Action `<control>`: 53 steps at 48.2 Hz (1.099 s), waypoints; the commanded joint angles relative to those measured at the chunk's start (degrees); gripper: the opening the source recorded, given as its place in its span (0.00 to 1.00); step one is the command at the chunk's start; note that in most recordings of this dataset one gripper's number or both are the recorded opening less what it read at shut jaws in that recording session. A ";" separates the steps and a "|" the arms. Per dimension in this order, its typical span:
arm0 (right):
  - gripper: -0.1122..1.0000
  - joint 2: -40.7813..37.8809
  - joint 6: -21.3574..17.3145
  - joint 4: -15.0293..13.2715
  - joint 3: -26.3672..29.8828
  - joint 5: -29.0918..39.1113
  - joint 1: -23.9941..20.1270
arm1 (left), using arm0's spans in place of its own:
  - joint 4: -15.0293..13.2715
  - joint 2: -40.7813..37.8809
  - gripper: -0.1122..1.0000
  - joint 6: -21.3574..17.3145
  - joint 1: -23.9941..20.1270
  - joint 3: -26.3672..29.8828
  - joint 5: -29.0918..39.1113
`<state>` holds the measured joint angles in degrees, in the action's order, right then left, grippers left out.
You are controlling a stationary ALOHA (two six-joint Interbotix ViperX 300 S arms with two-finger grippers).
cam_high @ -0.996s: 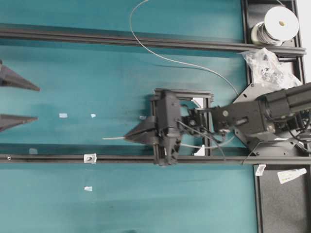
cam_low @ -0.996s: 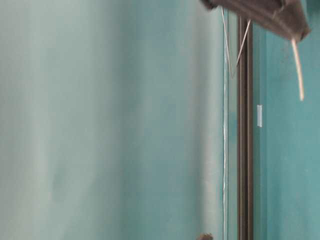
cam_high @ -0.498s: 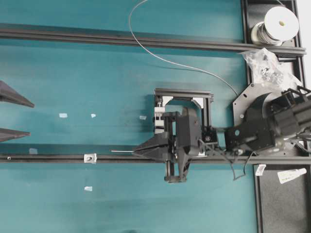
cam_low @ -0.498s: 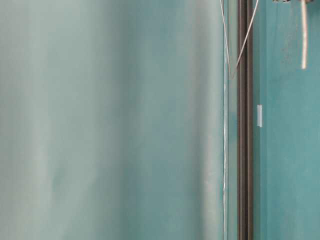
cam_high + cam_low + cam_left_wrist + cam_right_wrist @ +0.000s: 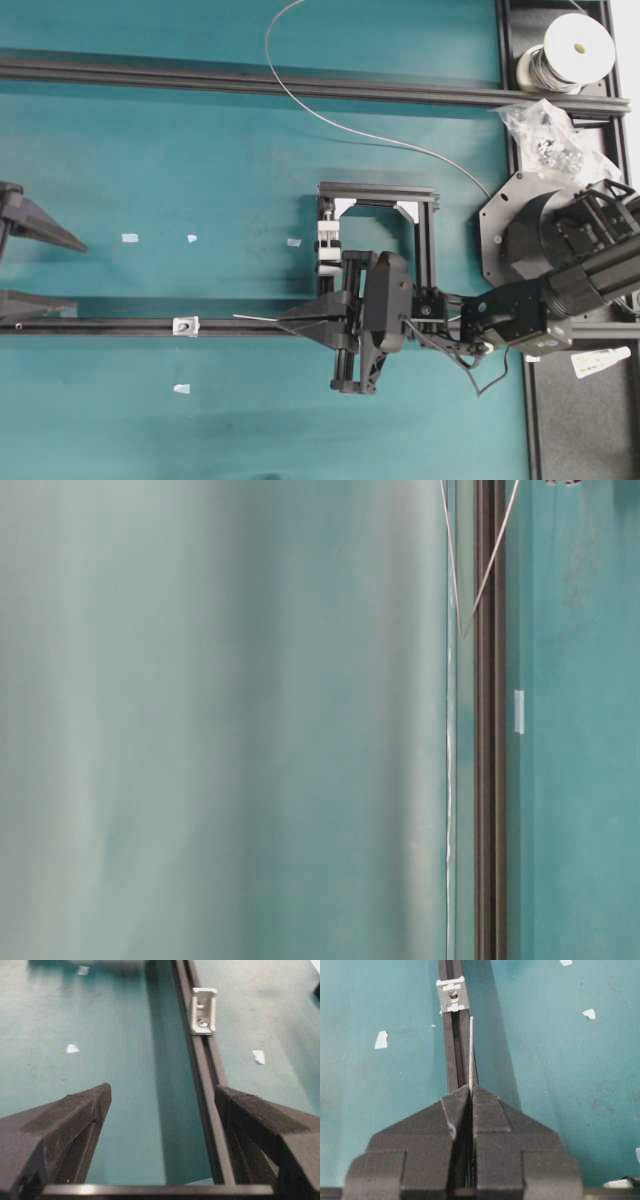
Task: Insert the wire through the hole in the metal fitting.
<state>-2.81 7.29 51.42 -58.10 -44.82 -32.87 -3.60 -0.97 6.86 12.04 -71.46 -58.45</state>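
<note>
Your right gripper is clenched on the thin silvery wire; its tip is near the small shiny metal fitting, not yet in the hole.

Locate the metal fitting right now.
Overhead view: the metal fitting sits on the lower black rail, left of centre, between the open left gripper and the wire tip held by the right gripper.

Thin grey wire, stiff end aimed near silver metal fitting; dark hole

Overhead looks straight down; table-level skims surface sideways; both wrist views close, facing metal fitting between them.
</note>
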 commanded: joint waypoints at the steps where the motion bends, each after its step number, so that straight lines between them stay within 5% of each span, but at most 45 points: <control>1: 0.10 0.44 0.09 0.09 0.53 -0.53 -0.70 | -0.09 -0.97 0.83 0.26 1.14 0.62 -2.37; 53: 0.10 0.00 -0.09 0.18 0.79 0.26 -1.85 | 0.09 -3.34 0.82 -3.78 3.87 1.58 -4.75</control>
<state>-3.34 7.29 51.59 -58.10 -44.65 -34.45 -3.52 -4.48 3.25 15.73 -70.31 -62.14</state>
